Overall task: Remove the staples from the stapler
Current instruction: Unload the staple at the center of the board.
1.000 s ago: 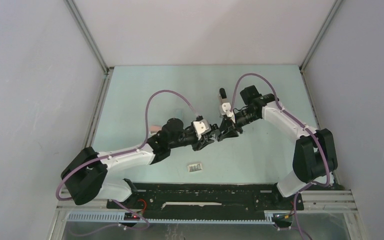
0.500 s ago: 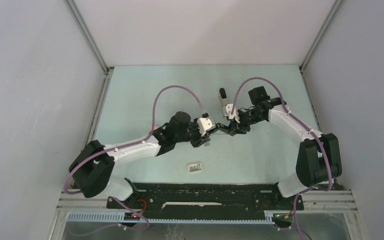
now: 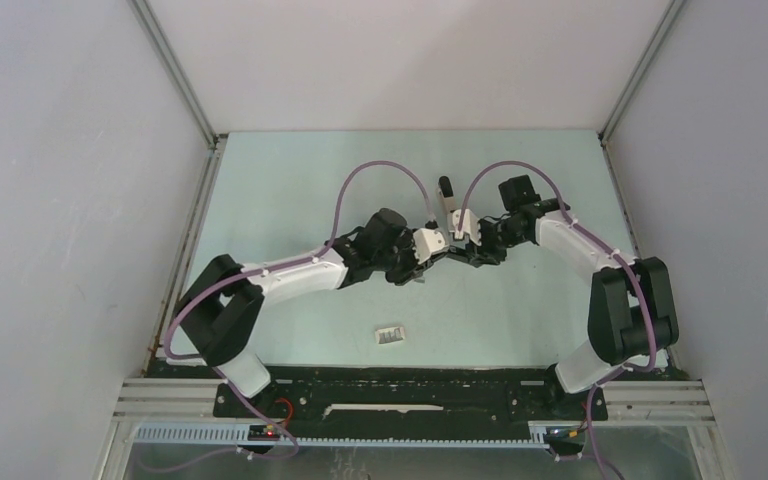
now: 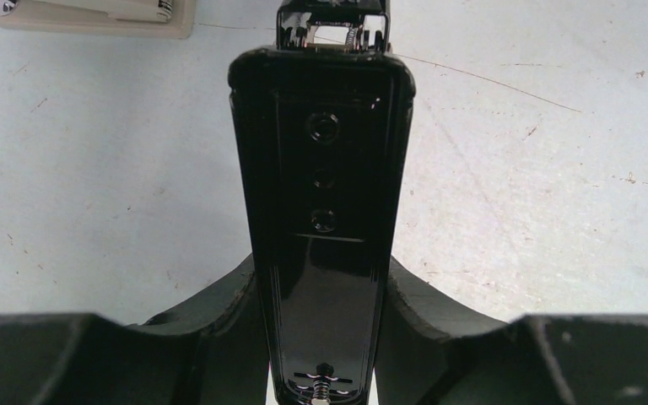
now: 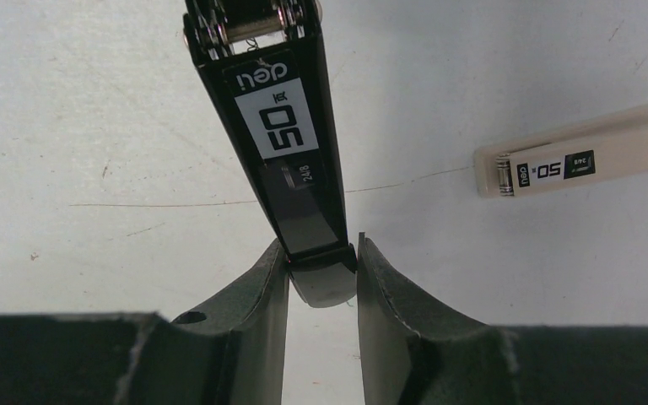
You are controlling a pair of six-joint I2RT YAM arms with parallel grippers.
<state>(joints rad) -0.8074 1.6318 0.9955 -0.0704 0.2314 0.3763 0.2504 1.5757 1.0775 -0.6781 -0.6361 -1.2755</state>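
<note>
- Black stapler point(image 4: 321, 169): you have it at the middle of the table point(image 3: 280, 190), held between the two grippers, one at each end.
- Left gripper point(image 4: 321, 268): your left fingers are clamped on the stapler's broad, glossy black part, one finger on each side edge. Three round rivets show on its face, with bright metal and a spring at its far end.
- Right gripper point(image 5: 321, 257): your right fingers pinch the rounded tip of the narrower black part, which bears a white label reading "50". Bright hinge metal shows at its far end.
- Staples point(image 3: 391, 335): grey strips in a small white tray on the table, nearer the arm bases and well apart from both grippers. You cannot tell whether more sit inside the stapler.
- Cream stapler point(image 5: 582, 160): lies on the table just beyond the grippers, touched by neither, and is black at one end.
</note>
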